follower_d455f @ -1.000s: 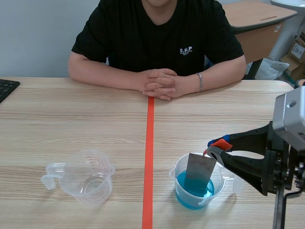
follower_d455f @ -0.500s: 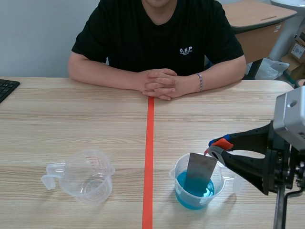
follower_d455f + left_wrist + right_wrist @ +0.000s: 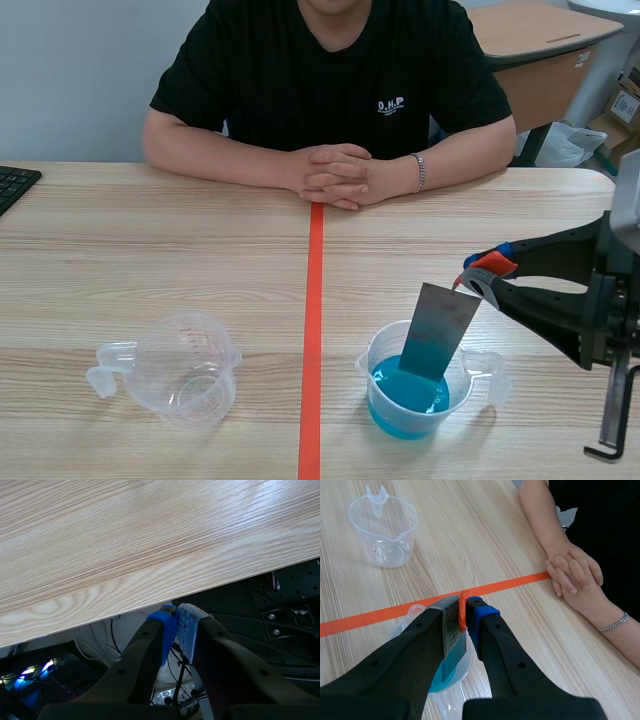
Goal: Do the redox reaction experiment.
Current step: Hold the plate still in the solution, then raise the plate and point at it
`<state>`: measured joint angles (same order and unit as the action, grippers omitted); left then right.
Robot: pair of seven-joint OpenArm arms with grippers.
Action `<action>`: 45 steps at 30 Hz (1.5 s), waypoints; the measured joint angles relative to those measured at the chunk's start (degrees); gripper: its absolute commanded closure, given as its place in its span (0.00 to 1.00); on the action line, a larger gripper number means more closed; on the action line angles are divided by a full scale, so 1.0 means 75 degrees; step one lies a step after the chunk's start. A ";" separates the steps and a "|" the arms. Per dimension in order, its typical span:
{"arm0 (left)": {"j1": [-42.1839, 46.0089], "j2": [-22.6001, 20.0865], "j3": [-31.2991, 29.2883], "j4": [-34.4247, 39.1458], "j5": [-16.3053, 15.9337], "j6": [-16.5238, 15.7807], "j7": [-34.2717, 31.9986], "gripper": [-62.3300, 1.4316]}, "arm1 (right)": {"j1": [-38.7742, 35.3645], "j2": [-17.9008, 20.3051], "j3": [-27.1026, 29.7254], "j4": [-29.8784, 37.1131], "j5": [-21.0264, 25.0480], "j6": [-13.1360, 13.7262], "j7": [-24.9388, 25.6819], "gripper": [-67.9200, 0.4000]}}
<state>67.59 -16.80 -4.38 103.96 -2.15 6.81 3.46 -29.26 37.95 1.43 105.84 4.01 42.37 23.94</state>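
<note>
— Raised since the last check: right gripper (image 3: 480, 278) sits higher, and the metal plate (image 3: 440, 328) stands further out of the blue-liquid cup (image 3: 372, 375).
— Grip?
— Fingers clamped on the red clip holding the plate's top edge. The plate hangs tilted below them, its lower end dipped in the liquid.
— Left gripper (image 3: 176, 625)?
— Pads pressed together on nothing, beyond the table (image 3: 125, 540) edge.
— Empty cup (image 3: 185, 372)?
— Across the tape line (image 3: 312, 330), well apart.

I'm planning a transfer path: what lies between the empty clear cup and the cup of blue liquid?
Between the empty cup and the blue-liquid cup, only bare table crossed by the orange-red tape line; the scene view shows this.
</note>
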 measured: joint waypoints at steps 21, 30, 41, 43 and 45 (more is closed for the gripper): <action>0.0000 -0.0003 0.0000 0.0000 0.0000 0.0000 0.0000 0.91 | -0.1405 0.0233 0.1198 0.1784 0.0629 0.0000 0.0003 0.97; 0.0000 0.0000 0.0000 0.0000 0.0000 0.0000 0.0000 0.91 | -0.1760 0.0236 0.1693 0.2436 0.0857 0.0003 -0.0166 0.97; 0.0000 0.0000 0.0000 0.0000 0.0000 0.0000 0.0000 0.91 | -0.1778 0.0233 0.1853 0.2908 0.1781 0.0003 -0.1134 0.97; 0.0000 0.0000 0.0000 0.0000 0.0000 0.0000 0.0000 0.91 | -0.1778 0.0233 0.1853 0.2958 0.1964 0.0003 -0.1422 0.97; 0.0000 0.0000 0.0000 0.0000 0.0000 0.0000 0.0000 0.91 | -0.1778 0.0233 0.1853 0.2990 0.2127 0.0003 -0.1591 0.97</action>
<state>67.59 -16.80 -4.38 103.96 -2.15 6.81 3.46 -42.59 39.70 15.33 128.27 19.97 42.39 12.01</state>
